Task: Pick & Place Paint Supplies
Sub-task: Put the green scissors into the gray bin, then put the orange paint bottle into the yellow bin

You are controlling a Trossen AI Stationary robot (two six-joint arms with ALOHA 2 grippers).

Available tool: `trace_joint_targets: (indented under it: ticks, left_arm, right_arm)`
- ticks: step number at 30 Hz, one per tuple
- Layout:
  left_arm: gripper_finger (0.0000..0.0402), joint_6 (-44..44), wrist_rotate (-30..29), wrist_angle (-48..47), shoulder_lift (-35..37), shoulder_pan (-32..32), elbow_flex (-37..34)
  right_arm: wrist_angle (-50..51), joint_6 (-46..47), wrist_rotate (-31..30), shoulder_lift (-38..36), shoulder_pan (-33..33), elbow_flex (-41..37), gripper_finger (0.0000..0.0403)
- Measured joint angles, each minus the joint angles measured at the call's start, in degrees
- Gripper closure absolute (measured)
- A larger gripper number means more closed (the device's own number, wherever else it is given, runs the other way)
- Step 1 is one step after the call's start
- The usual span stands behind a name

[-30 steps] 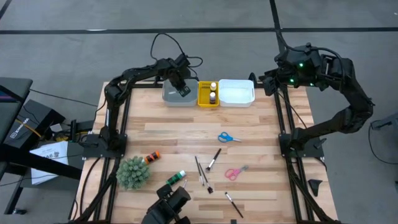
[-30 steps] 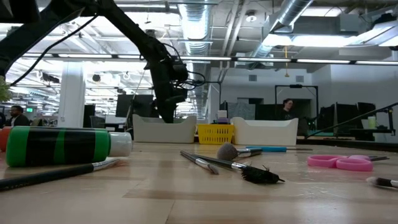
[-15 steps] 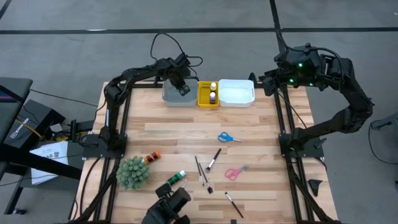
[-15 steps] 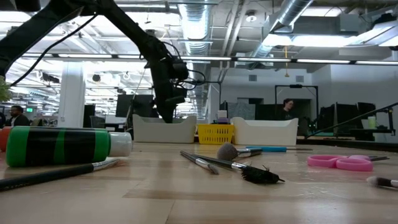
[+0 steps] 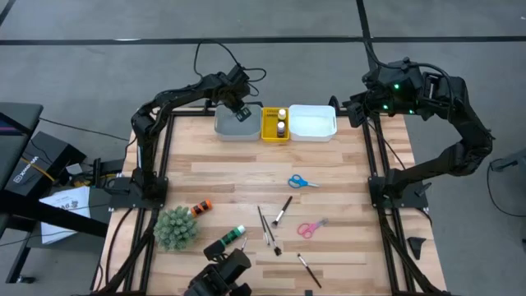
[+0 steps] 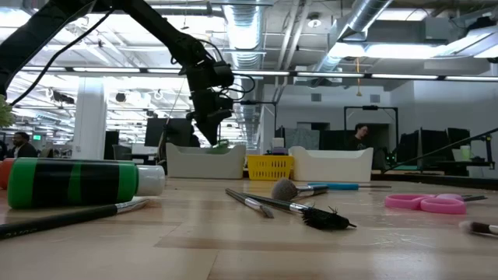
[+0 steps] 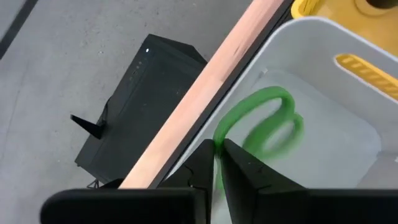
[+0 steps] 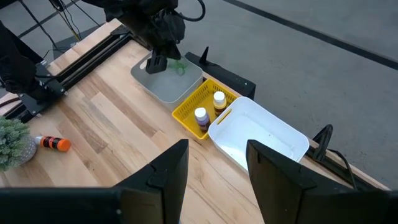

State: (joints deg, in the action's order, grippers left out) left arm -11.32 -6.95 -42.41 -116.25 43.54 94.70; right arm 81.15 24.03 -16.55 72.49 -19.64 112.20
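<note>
Green scissors: small green-handled scissors [image 7: 264, 124] hang blurred over the grey plastic tray [image 5: 226, 129]; blades sit between the left hand's fingertips.
Left hand: left hand [image 7: 216, 163] above the grey tray at the far edge of the bench, fingers nearly together with the scissors between them; whether it truly grips them I cannot tell.
Grey tray: leftmost of three trays in a row at the far side of the wooden bench [image 5: 222, 177].
Yellow tray: yellow slotted plastic basket [image 5: 267, 131] just right of the grey one, two small paint bottles [image 5: 282, 122] standing inside, both white-capped.
White tray: white plastic tray [image 5: 312, 123] touching the basket's right side.
Blue scissors: blue-handled scissors [image 5: 302, 182] flat on the bench centre, right of middle.
Pink scissors: pink-handled scissors [image 5: 311, 228] nearer, right of the brushes.
Brushes: several thin dark-handled brushes [image 5: 281, 212] scattered near centre, one more [image 5: 308, 270] at the near edge.
Green bottle: green-and-black paint bottle [image 5: 231, 235] lying on its side, near left.
Orange bottle: orange-capped paint bottle [image 5: 200, 207] lying just beside the spiky green plant ball [image 5: 176, 228].
Right hand: right hand [image 8: 216, 163] raised past the far right corner of the bench, fingers spread apart, holding nothing.
Background: a person [image 6: 359, 137] sits far off in the room behind.
</note>
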Motion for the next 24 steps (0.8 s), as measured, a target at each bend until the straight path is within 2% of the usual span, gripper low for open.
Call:
trace_joint_targets:
  ticks: [8,15,24]
  left_arm:
    - [0.0352,-0.3,-0.8,0.0,0.0,-0.4,0.0]
    - [0.0348,-0.3,-1.1,-1.0,0.5,-0.8,0.0]
    - [0.0341,-0.4,-0.7,-1.8,8.8,-3.8,0.0]
  right_arm:
    - [-0.1,0.0,0.0,0.0,0.0,0.0,0.0245]
    - [-0.1,0.0,0.0,0.0,0.0,0.0,0.0245]
    - [0.4,0.0,0.0,0.0,0.1,0.0,0.0245]
